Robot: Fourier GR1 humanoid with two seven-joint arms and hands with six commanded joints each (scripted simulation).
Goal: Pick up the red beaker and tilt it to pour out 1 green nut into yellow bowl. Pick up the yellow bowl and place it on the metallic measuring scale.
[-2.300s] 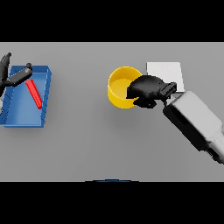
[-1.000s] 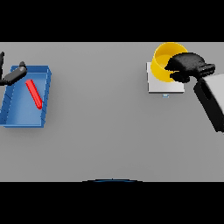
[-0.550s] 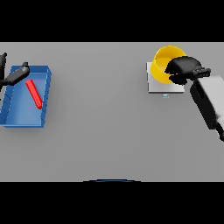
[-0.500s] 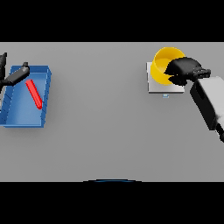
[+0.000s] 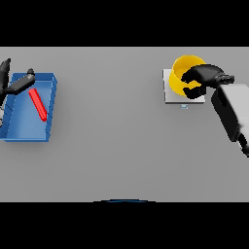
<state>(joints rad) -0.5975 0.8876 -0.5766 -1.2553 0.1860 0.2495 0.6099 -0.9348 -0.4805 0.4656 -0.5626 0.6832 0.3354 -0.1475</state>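
Yellow bowl (image 5: 184,72) on the metallic measuring scale (image 5: 171,91), right hand (image 5: 202,78) curled over its rim.

The hand hides the bowl's 3 o'clock side and contents. At 9 o'clock, the left hand (image 5: 14,83), fingers straight, is cut by the edge over the blue tray (image 5: 26,131) holding the lying red beaker (image 5: 38,104). Bare table (image 5: 112,126) lies between.
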